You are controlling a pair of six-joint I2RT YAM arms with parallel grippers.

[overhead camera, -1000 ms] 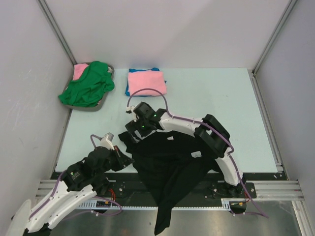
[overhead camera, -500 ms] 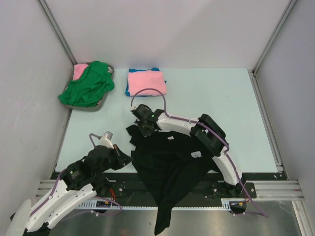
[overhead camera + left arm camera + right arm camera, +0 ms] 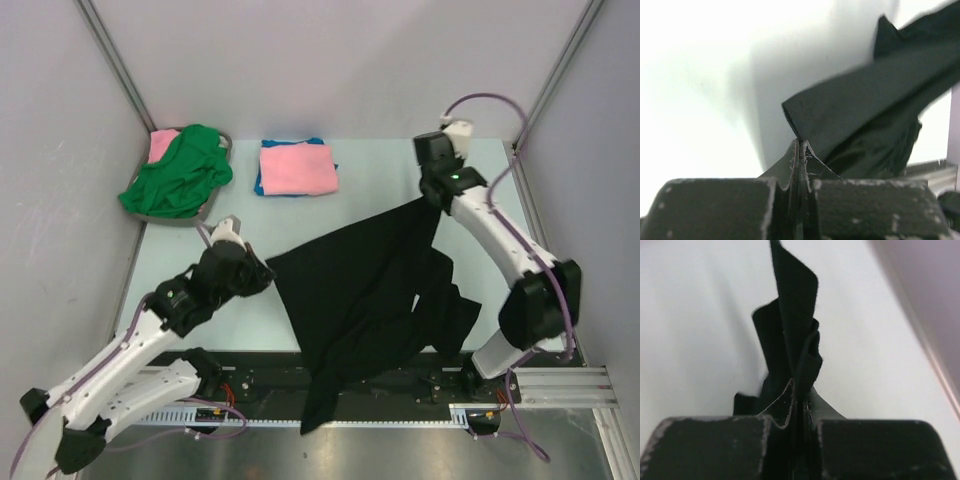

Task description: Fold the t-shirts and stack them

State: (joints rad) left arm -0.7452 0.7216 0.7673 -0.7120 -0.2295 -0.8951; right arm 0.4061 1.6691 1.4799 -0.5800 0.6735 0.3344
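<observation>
The large black t-shirt [image 3: 365,285] hangs stretched between both arms above the table, its lower part trailing over the near edge. My left gripper [image 3: 268,268] is shut on its left corner [image 3: 805,120], pinched at the fingertips [image 3: 801,146]. My right gripper [image 3: 430,203] is shut on the shirt's far right corner [image 3: 795,320], a fold of cloth rising out of the shut jaws. A folded pink t-shirt [image 3: 297,168] lies on a folded blue one [image 3: 259,185] at the back. A green t-shirt [image 3: 180,172] is heaped over another pink one [image 3: 162,144] at the back left.
The green and pink shirts sit in a grey tray [image 3: 212,206] in the back left corner. Grey walls [image 3: 60,200] close in the pale blue table [image 3: 380,170] on three sides. A metal rail [image 3: 560,385] runs along the near edge.
The right gripper has shut on the black t-shirt and swung far to the back right, lifting it. The left arm has moved forward with its corner, so the shirt is now spread out.
</observation>
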